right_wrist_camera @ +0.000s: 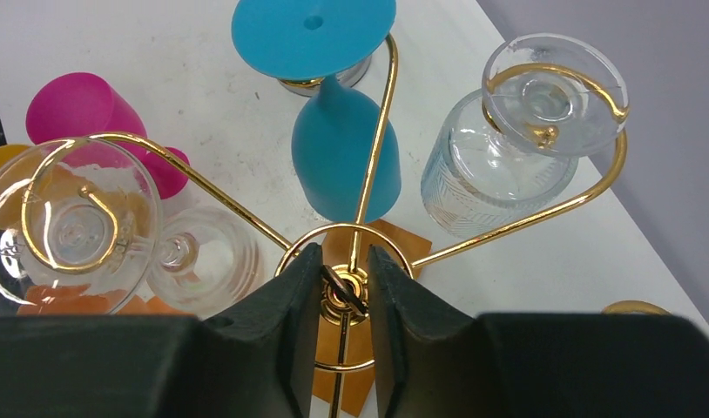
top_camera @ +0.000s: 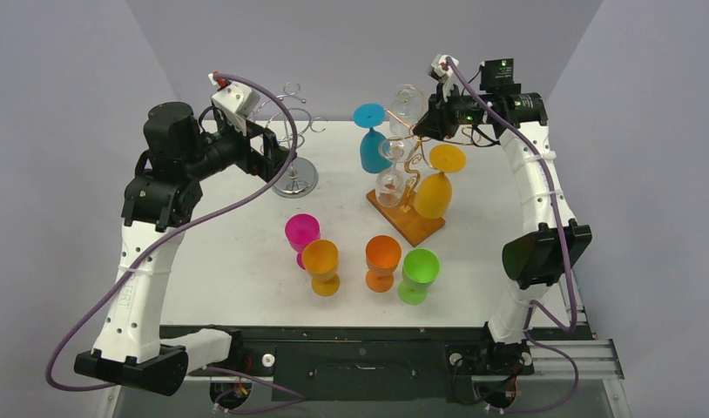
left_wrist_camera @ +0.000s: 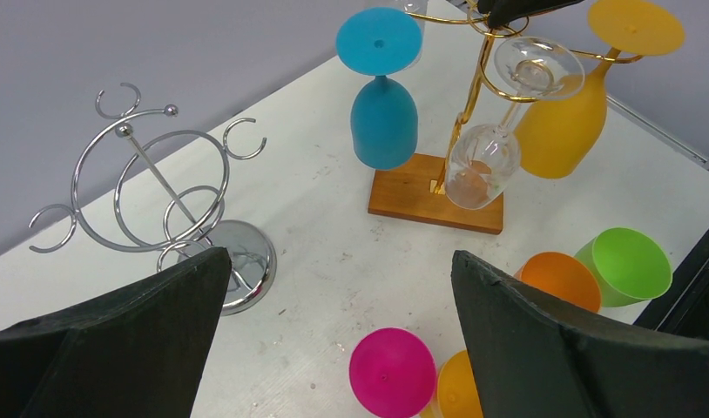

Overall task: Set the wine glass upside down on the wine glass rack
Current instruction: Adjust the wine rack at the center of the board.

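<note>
The gold wire wine glass rack (top_camera: 411,167) stands on a wooden base (top_camera: 418,228) at the middle back. A blue glass (top_camera: 374,144), a yellow glass (top_camera: 435,190) and two clear glasses (top_camera: 391,181) hang on it upside down. My right gripper (right_wrist_camera: 345,263) is above the rack, its fingers closed against the small top loop (right_wrist_camera: 343,288) of the centre post. Pink (top_camera: 301,233), amber (top_camera: 321,265), orange (top_camera: 382,259) and green (top_camera: 419,273) wine glasses stand upright on the table. My left gripper (left_wrist_camera: 338,261) hovers wide open and holds nothing, above the pink glass (left_wrist_camera: 392,374).
A silver wire rack (top_camera: 293,144) with a round chrome foot (left_wrist_camera: 244,261) stands at the back left, just beyond my left gripper (top_camera: 269,158). The table's back edge (left_wrist_camera: 673,144) lies close behind the gold rack.
</note>
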